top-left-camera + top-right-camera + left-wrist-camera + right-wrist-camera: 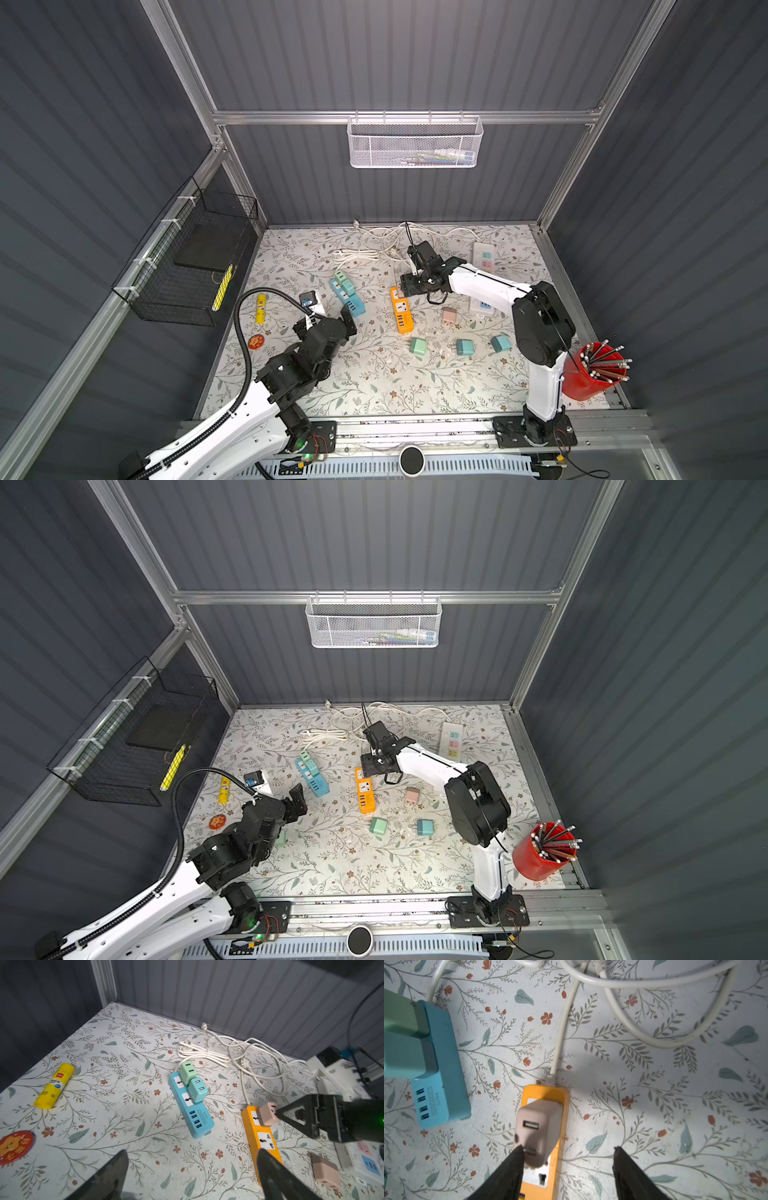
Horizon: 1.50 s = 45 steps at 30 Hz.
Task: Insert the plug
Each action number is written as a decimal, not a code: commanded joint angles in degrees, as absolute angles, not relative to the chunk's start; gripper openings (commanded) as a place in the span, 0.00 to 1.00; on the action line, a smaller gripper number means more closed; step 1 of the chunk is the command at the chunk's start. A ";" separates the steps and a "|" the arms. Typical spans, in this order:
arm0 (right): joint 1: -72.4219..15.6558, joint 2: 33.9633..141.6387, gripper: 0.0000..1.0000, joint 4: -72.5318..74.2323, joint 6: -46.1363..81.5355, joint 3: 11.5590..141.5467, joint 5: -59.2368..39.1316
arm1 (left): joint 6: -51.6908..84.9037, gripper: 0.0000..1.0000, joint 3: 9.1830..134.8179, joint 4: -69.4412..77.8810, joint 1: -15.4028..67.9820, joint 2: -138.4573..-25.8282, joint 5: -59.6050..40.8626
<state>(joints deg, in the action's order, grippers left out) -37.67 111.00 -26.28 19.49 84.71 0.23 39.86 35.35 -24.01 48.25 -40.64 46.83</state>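
A pink plug [538,1132] stands on the end socket of the orange power strip [565,1103], nearest the strip's white cord. How deep its pins sit is hidden. My right gripper [568,1148] is open above it. One of its fingertips [517,1153] touches the plug's face and the other hangs over bare table. In the left wrist view the same plug [268,1114] shows on the strip [264,1147]. My left gripper [192,1152] is open with nothing between its fingers. It hovers near the blue strip [347,297], left of the orange strip [402,311] in a top view.
The blue strip [191,1109] carries two green plugs. A loose pink plug [449,316] and three green ones [417,345] lie near the front. A white strip, coiled white cables [382,241], a glue stick [261,308], a red badge [255,341] and a red pencil cup [590,374] lie around the edges.
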 commanded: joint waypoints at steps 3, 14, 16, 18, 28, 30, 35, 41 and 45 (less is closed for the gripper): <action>-37.53 98.16 0.74 -29.58 17.48 83.78 -2.64 | 53.19 0.89 40.38 -39.13 48.26 -39.55 55.73; -38.06 80.19 0.80 -26.97 23.88 64.37 -2.13 | 61.03 0.98 41.28 -46.51 48.25 -56.24 35.22; -38.36 77.60 0.81 -27.14 24.83 60.63 -2.20 | 59.91 1.00 42.80 -48.55 48.25 -61.16 34.61; -38.83 75.85 0.81 -27.47 25.74 57.67 -2.10 | 53.93 1.00 43.23 -47.24 48.18 -64.34 32.10; -40.14 73.34 0.85 -25.78 28.87 52.38 -1.30 | 41.03 1.00 41.15 -40.17 29.61 -66.26 17.55; -40.18 74.10 0.86 -26.09 28.51 53.53 -1.14 | 38.79 1.00 41.91 -38.74 26.71 -66.83 16.57; -40.69 75.96 0.88 -25.76 27.82 55.46 -1.13 | 36.86 1.00 41.61 -32.94 18.25 -71.72 8.11; -42.39 75.93 0.90 -25.04 28.79 54.73 0.79 | 34.83 0.99 41.13 -29.20 11.38 -75.45 3.64; -42.71 75.98 0.90 -24.93 29.18 54.16 0.88 | 34.61 0.98 41.02 -29.49 11.02 -78.03 3.36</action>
